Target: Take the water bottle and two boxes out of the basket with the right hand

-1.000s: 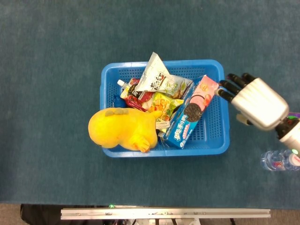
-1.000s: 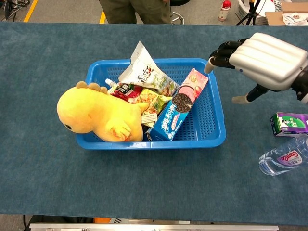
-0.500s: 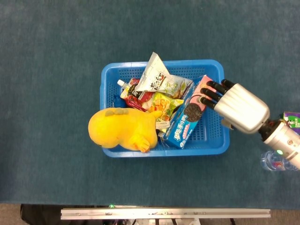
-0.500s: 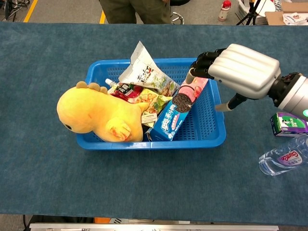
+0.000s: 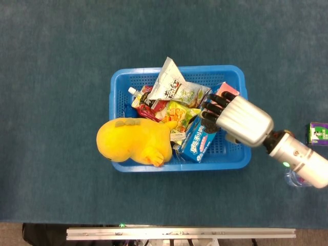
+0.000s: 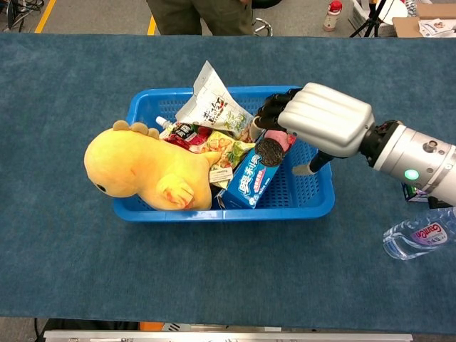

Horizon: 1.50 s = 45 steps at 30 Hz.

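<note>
A blue and pink cookie box (image 5: pixel 197 141) (image 6: pixel 249 179) leans slantwise in the blue basket (image 5: pixel 174 166) (image 6: pixel 214 214). My right hand (image 5: pixel 237 121) (image 6: pixel 322 125) hovers over the box's pink upper end, its dark fingers draped across that end and its thumb standing off to the right, so no grip shows. The water bottle (image 6: pixel 417 236) stands on the table to the right of the basket; in the head view only a sliver of the bottle (image 5: pixel 292 179) shows below my forearm. A small purple box (image 5: pixel 319 134) stands on the table at the far right. My left hand is out of both views.
In the basket's left part a yellow plush dinosaur (image 5: pixel 133 141) (image 6: pixel 139 167) spills over the rim. A white snack bag (image 5: pixel 174 87) (image 6: pixel 214 107) and several small packets lie beside the cookie box. Blue cloth covers the table.
My right hand has moved left from outside the basket's right rim to over the cookie box's upper end, and its fingers now cover the pink end.
</note>
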{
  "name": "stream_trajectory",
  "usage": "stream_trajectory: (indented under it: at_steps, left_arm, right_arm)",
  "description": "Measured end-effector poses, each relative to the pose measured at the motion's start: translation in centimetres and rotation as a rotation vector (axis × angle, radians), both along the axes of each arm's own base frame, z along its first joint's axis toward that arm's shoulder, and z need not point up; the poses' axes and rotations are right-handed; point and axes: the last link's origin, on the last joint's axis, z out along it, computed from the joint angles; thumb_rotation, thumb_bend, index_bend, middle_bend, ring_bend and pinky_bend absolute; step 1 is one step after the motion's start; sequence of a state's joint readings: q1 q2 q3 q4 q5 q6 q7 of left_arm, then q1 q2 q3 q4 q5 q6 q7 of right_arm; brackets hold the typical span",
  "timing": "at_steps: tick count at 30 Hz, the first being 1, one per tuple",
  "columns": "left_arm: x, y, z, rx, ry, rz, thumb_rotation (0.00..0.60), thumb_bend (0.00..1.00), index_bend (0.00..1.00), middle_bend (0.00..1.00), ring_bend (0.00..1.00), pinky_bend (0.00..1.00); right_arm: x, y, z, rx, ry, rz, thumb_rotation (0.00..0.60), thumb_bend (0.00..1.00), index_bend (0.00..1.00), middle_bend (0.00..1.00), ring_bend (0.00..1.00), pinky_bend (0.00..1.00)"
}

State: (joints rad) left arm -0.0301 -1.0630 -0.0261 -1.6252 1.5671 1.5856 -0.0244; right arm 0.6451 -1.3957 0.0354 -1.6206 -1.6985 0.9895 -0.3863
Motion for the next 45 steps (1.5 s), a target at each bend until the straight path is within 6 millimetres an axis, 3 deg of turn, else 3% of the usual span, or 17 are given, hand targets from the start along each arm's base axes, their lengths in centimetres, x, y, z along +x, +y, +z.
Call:
stream_trajectory:
  at_steps: [22, 36, 45]
  left_arm:
    - [0.2, 0.0, 0.2, 0.016, -0.014, -0.011, 0.600, 0.20, 0.28, 0.10, 0.04, 0.22]
    - [0.2, -0.2, 0.3, 0.016, -0.015, -0.011, 0.600, 0.20, 0.28, 0.10, 0.04, 0.23]
    - [0.2, -0.1, 0.3, 0.016, -0.013, -0.010, 0.600, 0.20, 0.28, 0.10, 0.04, 0.23]
  right_arm:
    - [-0.1, -1.5, -2.7, 0.009, 0.019, -0.012, 0.600, 0.00, 0.31, 0.34, 0.21, 0.34]
    - [-0.2, -1.8, -2.6, -0.028, 0.000, 0.002, 0.600, 0.00, 0.46, 0.55, 0.43, 0.34]
    - [-0.1, -1.8, -2.2, -0.045, -0.019, 0.016, 0.600, 0.00, 0.48, 0.61, 0.48, 0.34]
